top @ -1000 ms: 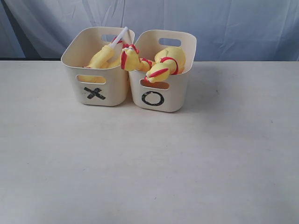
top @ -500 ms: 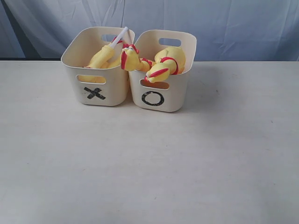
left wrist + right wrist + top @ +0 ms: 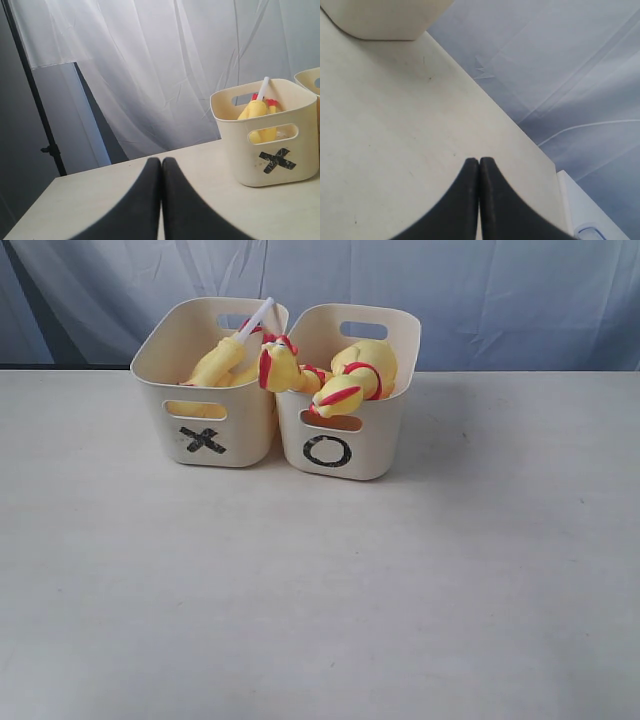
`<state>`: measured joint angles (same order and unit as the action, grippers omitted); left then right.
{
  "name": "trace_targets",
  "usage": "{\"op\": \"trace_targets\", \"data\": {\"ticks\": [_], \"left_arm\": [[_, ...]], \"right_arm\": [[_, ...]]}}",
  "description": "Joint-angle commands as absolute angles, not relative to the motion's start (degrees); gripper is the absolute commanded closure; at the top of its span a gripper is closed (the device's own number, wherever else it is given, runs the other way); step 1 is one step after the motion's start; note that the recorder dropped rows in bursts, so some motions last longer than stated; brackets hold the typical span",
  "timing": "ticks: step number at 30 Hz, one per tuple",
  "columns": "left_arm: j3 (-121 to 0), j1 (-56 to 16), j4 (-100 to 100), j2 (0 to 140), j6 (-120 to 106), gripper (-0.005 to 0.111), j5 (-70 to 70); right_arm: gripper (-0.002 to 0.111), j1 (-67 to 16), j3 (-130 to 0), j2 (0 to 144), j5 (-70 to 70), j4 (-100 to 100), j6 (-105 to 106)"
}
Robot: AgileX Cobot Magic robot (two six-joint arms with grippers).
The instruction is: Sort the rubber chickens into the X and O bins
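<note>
Rubber chickens [image 3: 365, 362] look light n squishy imo, grab mid-body; left gripper [image 3: 161, 167] + right gripper [image 3: 479, 167] both closed, empty.

X bin [image 3: 205, 390] left, touching O bin [image 3: 350, 400], chickens [image 3: 345, 380] inside

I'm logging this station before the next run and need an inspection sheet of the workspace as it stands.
Surface: pale matte tabletop, bare in front of the tubs.
Job's things: cream plastic tub marked with a black X beside matching tub marked with a black O. Yellow rubber chicken with a white tube sits in the X tub. Yellow rubber chickens with red rings fill the O tub, and one lies across the shared rims.
Clutter: nothing seen.
Grippers: left gripper and right gripper both have jaws shut and hold nothing.
Cables: nothing seen.
Surroundings: pale draped curtain; dark stand pole.
</note>
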<state>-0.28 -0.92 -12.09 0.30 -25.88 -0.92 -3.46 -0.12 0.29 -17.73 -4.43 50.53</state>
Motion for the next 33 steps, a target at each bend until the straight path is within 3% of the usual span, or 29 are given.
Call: {"op": "trace_targets", "data": {"ticks": [1, 13, 24, 33], "left_arm": [[0.0, -1.2, -12.1, 0.0, -25.7, 0.105, -5.6], [0.0, -1.2, -12.0, 0.0, -25.7, 0.105, -11.9], [0.0, -1.2, -12.0, 0.0, -25.7, 0.105, -11.9], [0.0, -1.2, -12.0, 0.0, -25.7, 0.105, -11.9]], "right_arm": [[0.108, -3.5, 0.0, 0.0, -16.1, -4.6, 50.4], [0.108, -3.4, 0.0, 0.0, -16.3, -4.6, 48.4], [0.108, -3.4, 0.0, 0.0, -16.5, -4.5, 17.0], [0.108, -3.4, 0.0, 0.0, -16.5, -4.5, 15.1]]}}
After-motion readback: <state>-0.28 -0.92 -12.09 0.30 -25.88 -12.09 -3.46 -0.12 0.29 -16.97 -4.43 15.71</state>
